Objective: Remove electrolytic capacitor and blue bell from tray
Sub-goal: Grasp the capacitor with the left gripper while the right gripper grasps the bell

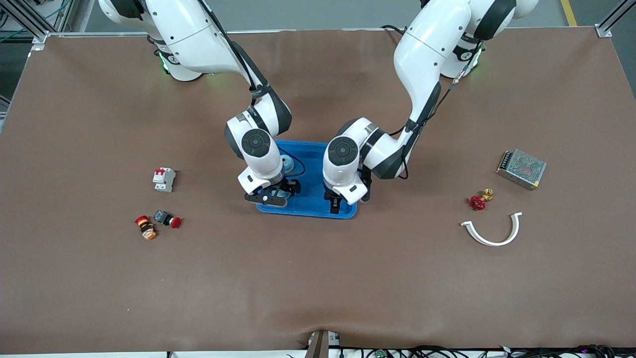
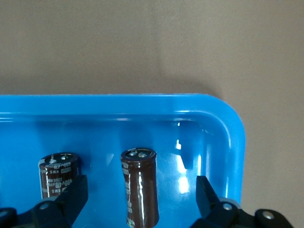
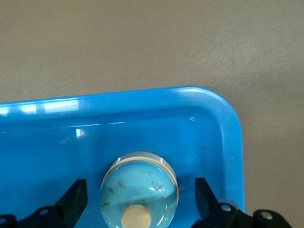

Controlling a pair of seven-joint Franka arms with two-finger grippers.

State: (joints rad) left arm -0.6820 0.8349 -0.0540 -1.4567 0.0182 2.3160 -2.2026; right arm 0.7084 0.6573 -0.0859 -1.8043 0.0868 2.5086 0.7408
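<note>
My left gripper [image 1: 336,203] hangs over the lower right part of the blue tray [image 1: 310,206] at the centre of the front view, fingers [image 2: 71,199] spread wide and holding nothing. In my left wrist view two dark brown capacitors stand upright on the tray floor: one capacitor [image 2: 140,185] sits between my fingertips, clear of both, and a second capacitor [image 2: 58,173] stands just beside one fingertip, away from the tray's rounded corner [image 2: 228,123].

My right gripper [image 1: 271,195] hangs over the lower left part of the same tray, its fingers [image 3: 72,198] also wide apart and empty. In my right wrist view the bell [image 3: 139,189], a pale blue dome with a cream button on top and a white rim, rests on the tray floor between them, touching neither.

The table [image 1: 318,288] is covered in a plain brown mat that fills nearly the whole front view. At middle left lie a white circuit breaker [image 1: 164,179] and two red-capped push buttons [image 1: 167,219] and [image 1: 145,226]. At middle right lie a metal mesh power supply [image 1: 521,168], a red-handled brass valve [image 1: 480,199] and a white curved clip [image 1: 493,231]. Aluminium frame posts [image 1: 25,20] show in the upper corners, and cables [image 1: 447,352] run along the bottom edge.
</note>
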